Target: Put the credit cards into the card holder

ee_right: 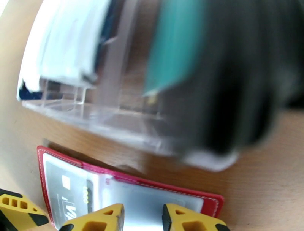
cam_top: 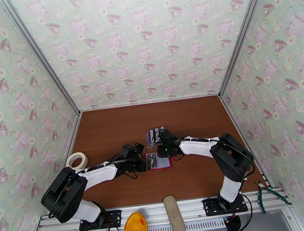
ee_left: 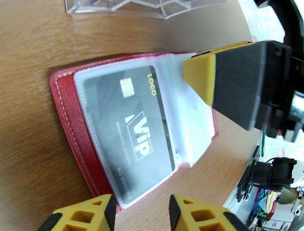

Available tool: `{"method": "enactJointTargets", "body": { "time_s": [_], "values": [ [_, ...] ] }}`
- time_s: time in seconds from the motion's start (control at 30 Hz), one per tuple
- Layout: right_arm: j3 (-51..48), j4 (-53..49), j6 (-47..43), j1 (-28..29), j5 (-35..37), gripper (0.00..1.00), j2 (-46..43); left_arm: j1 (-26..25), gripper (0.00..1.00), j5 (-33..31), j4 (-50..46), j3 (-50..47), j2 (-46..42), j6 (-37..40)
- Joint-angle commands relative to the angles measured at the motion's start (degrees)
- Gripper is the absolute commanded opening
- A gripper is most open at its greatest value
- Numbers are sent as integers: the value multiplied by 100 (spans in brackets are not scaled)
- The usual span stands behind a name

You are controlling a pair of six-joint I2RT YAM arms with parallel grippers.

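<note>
The red card holder [cam_top: 163, 162] lies open on the brown table between my two grippers. A dark VIP credit card [ee_left: 129, 129] sits inside its clear left pocket. My left gripper [ee_left: 140, 218] is open at the holder's near corner, nothing between its fingers. My right gripper [ee_right: 142, 220] is open too, one fingertip [ee_left: 228, 83] over the holder's empty right pocket. In the right wrist view the card holder [ee_right: 167, 186] shows the same dark card [ee_right: 68, 193]. Just beyond stands a clear plastic piece [ee_right: 114, 121] with white and dark blue credit cards [ee_right: 64, 45]; a blurred teal one is beside them.
A roll of tape [cam_top: 77, 160] lies at the table's left edge. On the near rail sit an orange object [cam_top: 135, 226] and a beige oblong piece [cam_top: 174, 214]. Green-handled pliers [cam_top: 268, 192] rest at the right end. Patterned walls enclose three sides.
</note>
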Motion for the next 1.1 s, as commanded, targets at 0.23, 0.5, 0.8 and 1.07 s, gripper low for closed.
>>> {"method": "enactJointTargets", "body": {
  "time_s": [0.23, 0.5, 0.8, 1.07],
  "values": [
    [-215, 210, 319, 217, -370, 33, -141, -48, 49, 91, 166, -209, 236, -69],
    [-206, 452, 543, 369, -647, 34, -167, -5, 59, 272, 385, -322, 100, -105],
    [-111, 646, 693, 479, -877, 33, -75, 4, 60, 121, 213, -243, 217, -5],
    [3, 666, 724, 502, -972, 33, -68, -22, 54, -278, -120, -189, 321, 193]
  ]
}}
